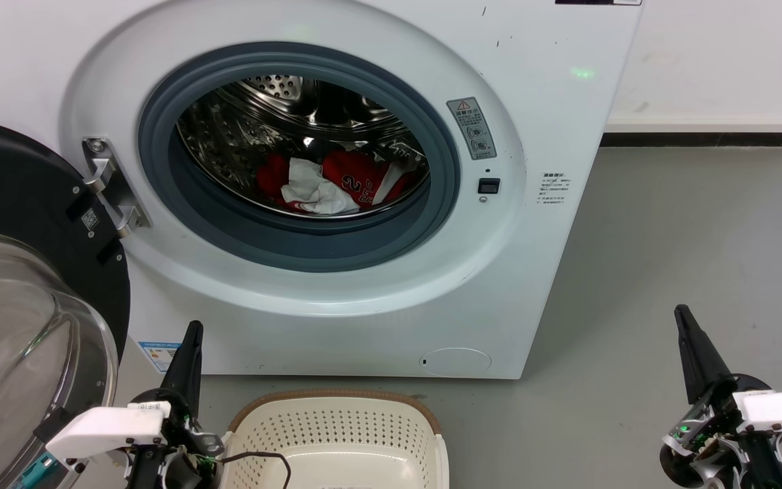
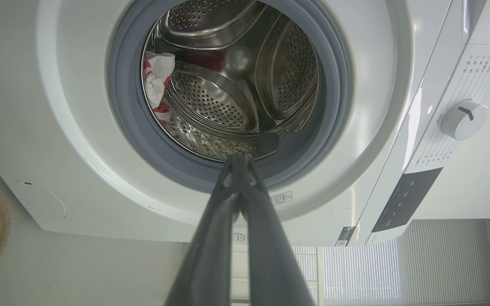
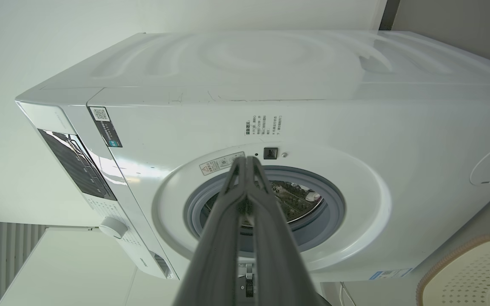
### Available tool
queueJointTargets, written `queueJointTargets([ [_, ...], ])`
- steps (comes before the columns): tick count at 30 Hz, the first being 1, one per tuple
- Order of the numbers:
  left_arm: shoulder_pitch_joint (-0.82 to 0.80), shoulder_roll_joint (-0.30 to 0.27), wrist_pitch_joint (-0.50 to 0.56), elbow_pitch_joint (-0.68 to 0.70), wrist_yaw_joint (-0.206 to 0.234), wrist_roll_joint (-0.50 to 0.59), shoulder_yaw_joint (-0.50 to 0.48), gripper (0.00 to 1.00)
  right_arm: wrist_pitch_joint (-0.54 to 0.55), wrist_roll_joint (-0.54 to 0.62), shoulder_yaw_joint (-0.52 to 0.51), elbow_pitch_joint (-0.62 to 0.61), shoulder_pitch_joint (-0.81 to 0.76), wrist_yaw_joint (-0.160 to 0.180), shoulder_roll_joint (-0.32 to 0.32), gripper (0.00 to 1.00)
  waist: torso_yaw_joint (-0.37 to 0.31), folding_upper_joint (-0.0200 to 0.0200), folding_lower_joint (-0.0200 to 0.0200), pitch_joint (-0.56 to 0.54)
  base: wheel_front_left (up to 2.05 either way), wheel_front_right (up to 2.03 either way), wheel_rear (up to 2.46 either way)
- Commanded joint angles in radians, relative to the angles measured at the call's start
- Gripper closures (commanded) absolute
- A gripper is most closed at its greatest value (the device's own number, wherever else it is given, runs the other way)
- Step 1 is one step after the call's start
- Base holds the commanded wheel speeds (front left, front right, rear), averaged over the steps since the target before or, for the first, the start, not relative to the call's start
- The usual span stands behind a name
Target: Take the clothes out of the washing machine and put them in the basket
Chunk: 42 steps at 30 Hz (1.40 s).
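Left hand [image 1: 193, 336] and right hand [image 1: 683, 319] sit low, fingers together, empty; one should open wide before reaching the clothes [image 1: 337, 180] at centre.

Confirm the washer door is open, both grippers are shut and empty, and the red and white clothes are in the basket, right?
No. The clothes lie inside the washing machine, not the basket, as the head view shows. The door is open, and the left gripper and right gripper are shut and empty.

Glossy steel drum [image 1: 275, 85], probably plastic basket [image 1: 337, 424]
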State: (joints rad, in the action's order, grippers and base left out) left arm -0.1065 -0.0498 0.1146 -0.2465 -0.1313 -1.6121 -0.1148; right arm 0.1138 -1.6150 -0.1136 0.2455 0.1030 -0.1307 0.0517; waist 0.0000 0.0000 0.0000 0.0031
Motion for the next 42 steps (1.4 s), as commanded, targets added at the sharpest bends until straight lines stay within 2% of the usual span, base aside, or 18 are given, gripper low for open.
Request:
queueJointTargets([
  [1, -0.006, 0.000, 0.001, 0.003, -0.002, -0.001, -0.001, 1.00, -0.001, 0.006, 0.000, 0.001, 0.014, 0.000, -0.003, 1.00, 0.000, 0.0000, 0.0000, 0.000, 0.00, 0.00, 0.00],
  [34, 0.000, 0.000, 0.000, 0.000, 0.000, 0.001, 0.000, 1.00, -0.001, 0.000, 0.000, -0.001, 0.000, 0.000, 0.000, 1.00, 0.000, 0.0000, 0.0000, 0.000, 0.00, 0.00, 0.00],
  [35, 0.006, 0.001, 0.000, -0.009, 0.000, 0.000, 0.001, 0.00, 0.000, 0.000, 0.000, 0.008, -0.006, 0.000, 0.000, 0.00, 0.000, 0.0000, 0.0000, 0.000, 0.00, 0.00, 0.00],
  [42, -0.003, 0.001, -0.035, -0.006, 0.000, 0.020, 0.035, 0.00, -0.035, 0.018, 0.021, -0.013, -0.013, 0.000, 0.000, 0.00, -0.001, 0.0000, 0.0000, 0.001, 0.00, 0.00, 0.00],
])
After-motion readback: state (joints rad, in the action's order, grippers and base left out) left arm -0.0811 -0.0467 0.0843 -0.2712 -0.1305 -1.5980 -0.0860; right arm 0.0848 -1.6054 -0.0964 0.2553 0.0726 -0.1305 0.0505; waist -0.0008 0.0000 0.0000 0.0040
